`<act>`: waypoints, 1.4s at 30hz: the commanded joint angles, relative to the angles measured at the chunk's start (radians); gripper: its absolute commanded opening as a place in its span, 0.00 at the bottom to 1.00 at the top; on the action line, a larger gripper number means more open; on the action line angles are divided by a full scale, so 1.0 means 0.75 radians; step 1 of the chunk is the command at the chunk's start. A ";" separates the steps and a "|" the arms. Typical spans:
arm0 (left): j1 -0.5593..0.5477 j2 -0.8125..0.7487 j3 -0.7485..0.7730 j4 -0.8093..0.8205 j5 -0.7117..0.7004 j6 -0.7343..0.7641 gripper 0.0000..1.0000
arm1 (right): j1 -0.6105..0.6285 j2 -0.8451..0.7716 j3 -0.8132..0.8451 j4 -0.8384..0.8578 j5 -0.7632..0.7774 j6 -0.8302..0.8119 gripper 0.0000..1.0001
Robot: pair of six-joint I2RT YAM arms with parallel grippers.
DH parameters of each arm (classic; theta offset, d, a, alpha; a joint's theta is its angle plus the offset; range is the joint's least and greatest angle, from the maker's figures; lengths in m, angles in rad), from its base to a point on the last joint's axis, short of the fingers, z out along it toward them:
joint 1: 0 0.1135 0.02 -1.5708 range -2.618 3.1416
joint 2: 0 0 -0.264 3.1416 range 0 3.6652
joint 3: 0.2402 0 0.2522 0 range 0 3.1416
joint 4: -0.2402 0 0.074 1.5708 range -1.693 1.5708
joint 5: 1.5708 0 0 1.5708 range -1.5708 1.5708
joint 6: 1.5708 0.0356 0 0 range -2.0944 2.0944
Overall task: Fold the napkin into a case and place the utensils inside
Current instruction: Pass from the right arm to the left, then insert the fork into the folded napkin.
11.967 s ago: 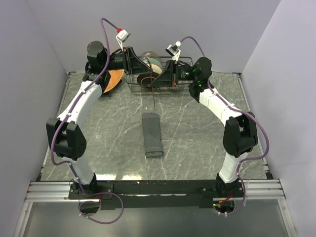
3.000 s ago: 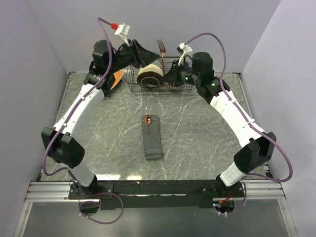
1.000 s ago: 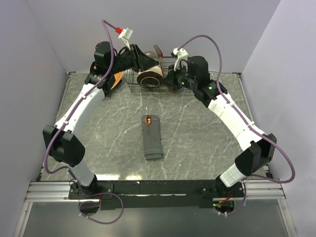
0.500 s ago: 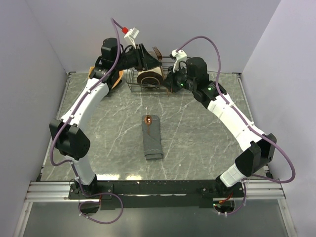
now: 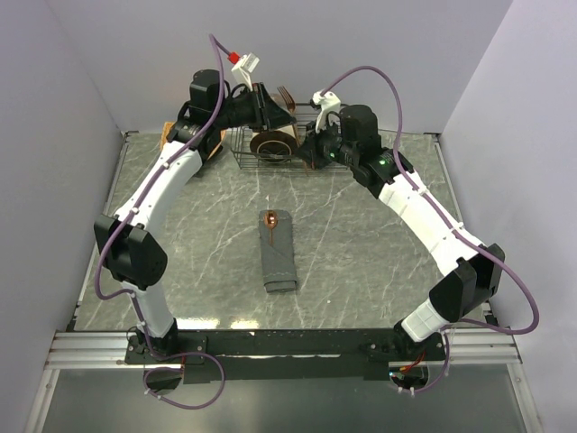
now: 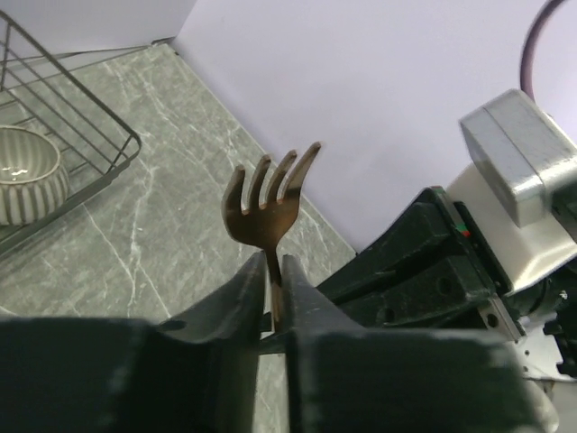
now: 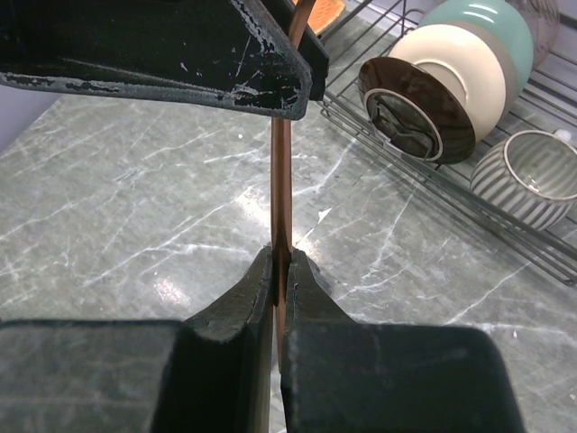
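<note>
Two arms share one copper fork (image 6: pixel 268 203) up by the wire rack (image 5: pixel 242 161).
The left fingers (image 6: pixel 261 280) pinch it just under the prongs, and the right fingers (image 7: pixel 269 271) pinch the thin handle lower down. I think one pair should let go slowly, only once the other holds tight, or the fork may drop. Plain pale walls (image 5: pixel 297 36) stand around the grey marble tabletop (image 5: pixel 180 234). Well below the fingers lies the case (image 5: pixel 279 257), with a spoon (image 5: pixel 270 217) tucked in.

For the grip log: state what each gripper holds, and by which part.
Both hold the same copper fork. The left gripper pinches its neck just below the tines, and the right gripper clamps its thin handle.
</note>
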 commanded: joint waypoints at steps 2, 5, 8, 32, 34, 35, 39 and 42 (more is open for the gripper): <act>-0.003 0.018 0.070 0.037 0.041 0.006 0.01 | 0.013 -0.025 0.024 0.063 -0.023 -0.024 0.00; 0.015 0.024 0.050 0.054 0.035 -0.030 0.01 | 0.013 -0.013 0.040 0.034 -0.033 -0.024 0.05; 0.038 0.045 0.058 0.013 -0.037 -0.049 0.01 | 0.001 -0.013 0.048 -0.005 0.000 -0.024 0.37; -0.064 0.368 0.013 -0.678 -0.548 0.086 0.01 | -0.379 -0.224 -0.260 -0.189 0.012 -0.018 1.00; -0.074 0.368 -0.009 -0.697 -0.548 0.100 0.01 | -0.384 -0.230 -0.269 -0.193 0.012 -0.022 1.00; -0.083 0.366 -0.017 -0.699 -0.550 0.102 0.01 | -0.386 -0.232 -0.275 -0.195 0.012 -0.024 1.00; -0.091 0.358 -0.073 -0.695 -0.534 0.100 0.01 | -0.386 -0.254 -0.297 -0.191 0.010 -0.024 1.00; -0.101 0.358 -0.110 -0.691 -0.524 0.102 0.01 | -0.386 -0.275 -0.320 -0.195 0.002 -0.024 1.00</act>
